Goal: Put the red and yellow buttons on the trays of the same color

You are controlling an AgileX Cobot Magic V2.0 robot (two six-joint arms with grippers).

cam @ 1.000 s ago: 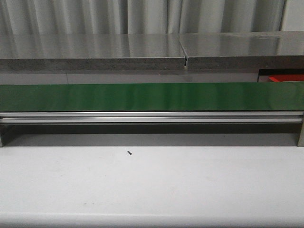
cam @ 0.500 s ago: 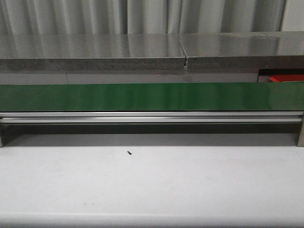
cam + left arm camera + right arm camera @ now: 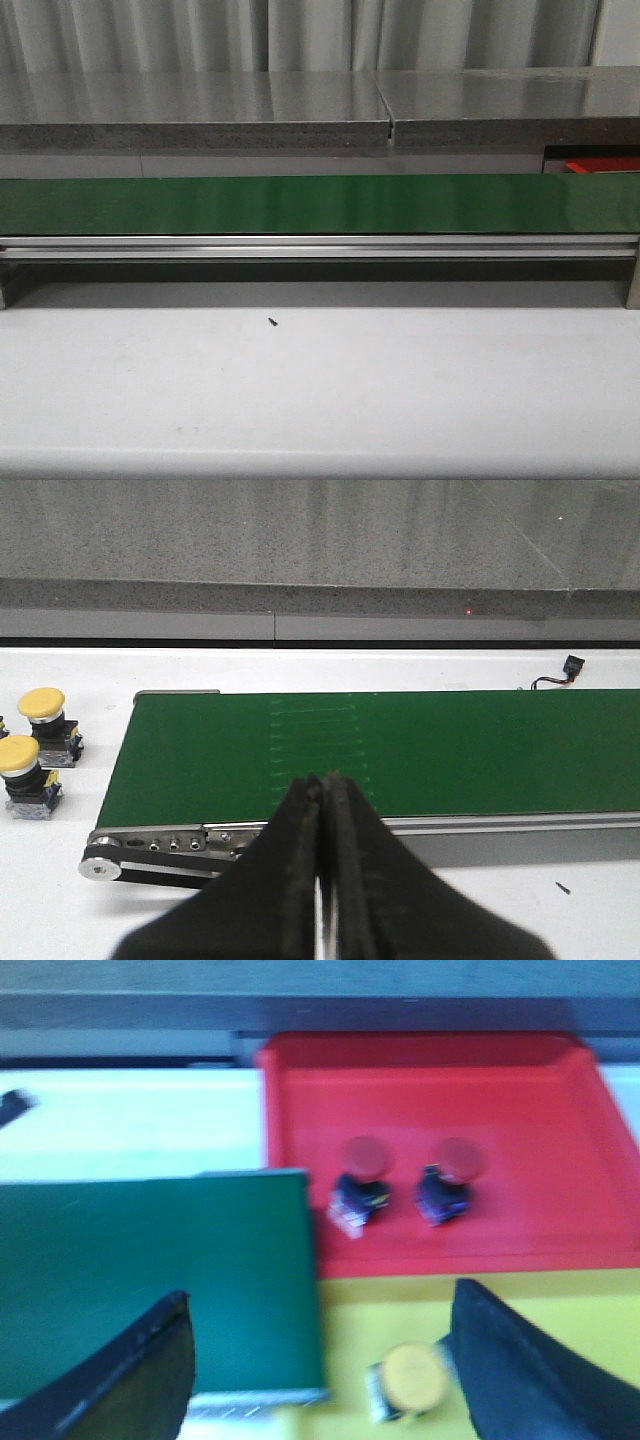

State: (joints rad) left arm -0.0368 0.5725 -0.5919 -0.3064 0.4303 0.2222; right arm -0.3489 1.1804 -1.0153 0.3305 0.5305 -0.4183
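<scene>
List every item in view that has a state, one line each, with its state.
left gripper: shut, empty, over the belt edge.
right gripper: open, empty.
red buttons: both inside the red tray.
yellow button: on the yellow tray.
two yellow buttons: standing beside the green belt, not on it.

Nothing has visibly changed in the front view over the last second: the green belt [image 3: 320, 203], the black speck [image 3: 272, 321] on the tabletop [image 3: 320, 390] and the red sliver of tray [image 3: 603, 164] look exactly as before.
</scene>
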